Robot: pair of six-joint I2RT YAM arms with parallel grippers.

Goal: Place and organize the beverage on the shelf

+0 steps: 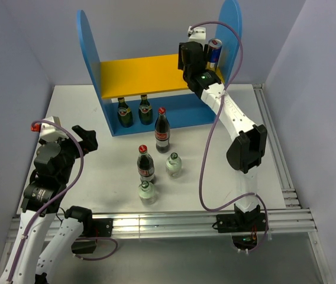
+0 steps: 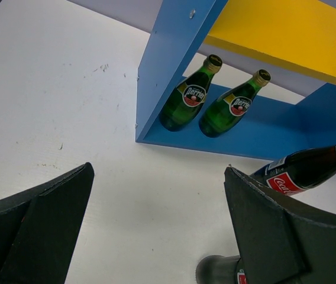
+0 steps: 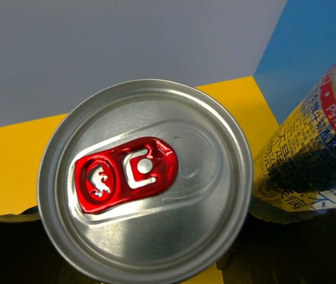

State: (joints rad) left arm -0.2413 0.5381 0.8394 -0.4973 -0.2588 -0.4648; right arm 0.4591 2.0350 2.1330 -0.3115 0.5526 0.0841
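The shelf (image 1: 91,53) stands at the back, with its yellow upper board (image 1: 138,74). My right gripper (image 1: 193,59) is at the board's right end, shut on a silver can with a red tab (image 3: 144,177). A second can (image 1: 215,52) stands just to its right, against the blue side panel, and also shows in the right wrist view (image 3: 310,154). Two cola bottles (image 1: 162,130) (image 1: 145,164) and two small clear green-capped bottles (image 1: 174,164) (image 1: 148,192) stand on the table in front of the shelf. My left gripper (image 1: 88,139) is open and empty, left of them.
Two green glass bottles (image 1: 125,112) (image 1: 145,109) stand on the left side of the shelf's blue base, and also show in the left wrist view (image 2: 186,100) (image 2: 230,109). A metal rail (image 1: 274,160) runs along the table's right edge.
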